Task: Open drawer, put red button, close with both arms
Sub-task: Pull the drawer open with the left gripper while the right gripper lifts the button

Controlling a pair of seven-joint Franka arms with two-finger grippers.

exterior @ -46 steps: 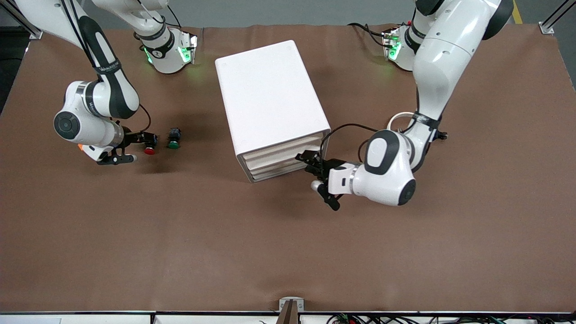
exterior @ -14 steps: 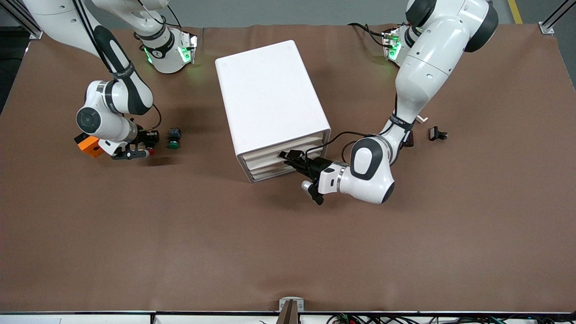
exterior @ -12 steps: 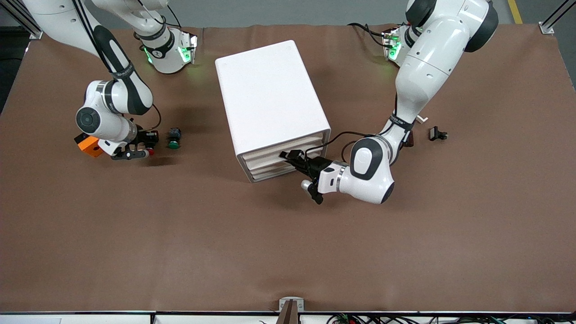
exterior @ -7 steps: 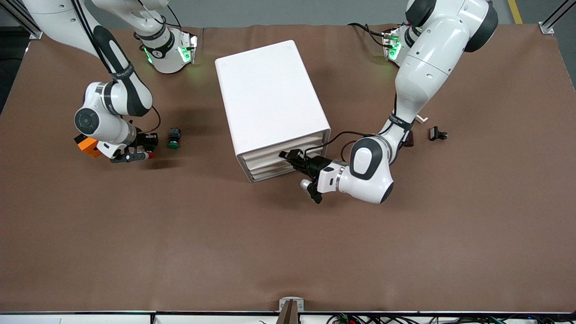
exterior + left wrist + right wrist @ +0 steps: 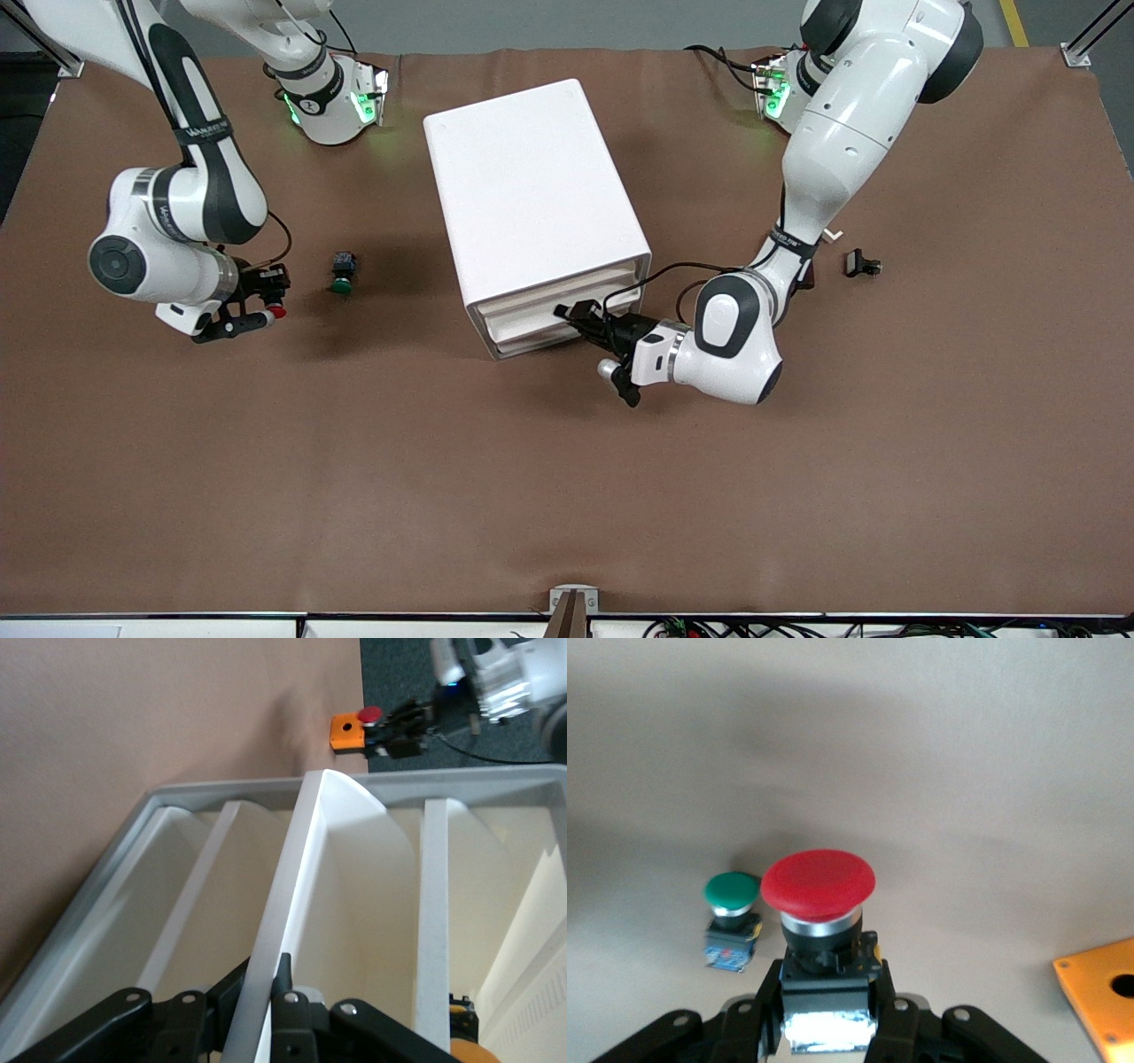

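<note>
My right gripper (image 5: 266,297) is shut on the dark body of the red button (image 5: 276,312), held a little above the table toward the right arm's end. In the right wrist view the red button's cap (image 5: 818,881) stands up between the fingers of my right gripper (image 5: 828,992). My left gripper (image 5: 576,315) is at the front of the white cabinet (image 5: 532,195), shut on the lip of the drawer (image 5: 532,312). The left wrist view shows this gripper (image 5: 266,979) pinching the drawer's thin white edge (image 5: 297,877). I cannot tell how far out the drawer stands.
A green button (image 5: 341,282) sits on the table between the right gripper and the cabinet. An orange block (image 5: 1099,992) lies on the table under the right arm. A small black part (image 5: 861,263) lies toward the left arm's end.
My right gripper has lifted the red button off the table and drawn away from the green button. My left gripper has shut on the drawer's lip and shifted slightly toward the cabinet.
</note>
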